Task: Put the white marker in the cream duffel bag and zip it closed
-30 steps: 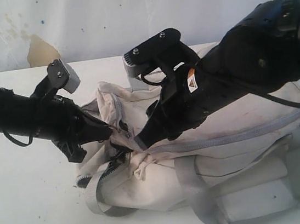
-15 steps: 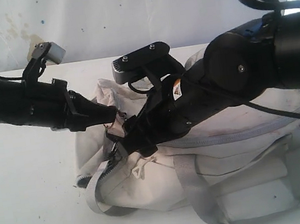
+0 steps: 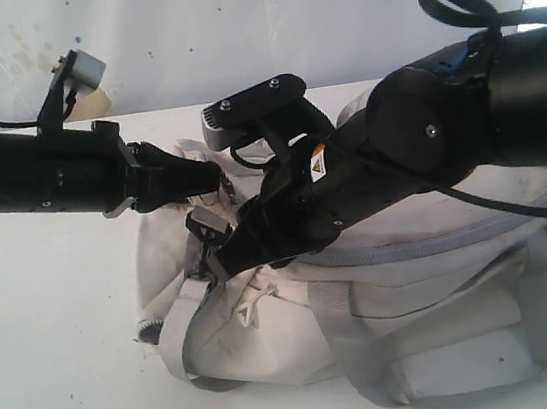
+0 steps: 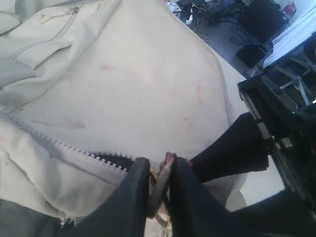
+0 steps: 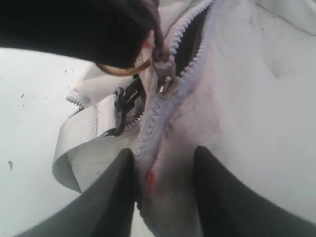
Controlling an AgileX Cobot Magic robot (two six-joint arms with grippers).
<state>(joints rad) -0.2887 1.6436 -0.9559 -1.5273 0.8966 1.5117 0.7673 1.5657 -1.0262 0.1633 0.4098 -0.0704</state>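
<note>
The cream duffel bag (image 3: 434,274) lies on the white table, stained reddish, its zipper (image 5: 170,106) partly open at the near end. My left gripper (image 3: 211,177) is shut on the zipper pull (image 4: 159,180), a flat tab on a brass ring (image 5: 123,69), and holds it up above the bag's end. My right gripper (image 3: 223,262) is closing on a bunch of bag fabric (image 5: 165,173) just below the zipper's end; its fingers (image 5: 118,192) are on both sides of it. The white marker is hidden from every view.
A grey webbing strap (image 3: 184,327) with a black clip (image 5: 126,103) hangs off the bag's left end. More straps (image 3: 374,353) cross the bag's front. Bare white table (image 3: 49,335) lies to the left, a stained wall (image 3: 230,29) behind.
My left gripper has risen and moved right with the zipper pull, lifting the bag's end. My right gripper has shifted left along the bag, now closing on fabric.
</note>
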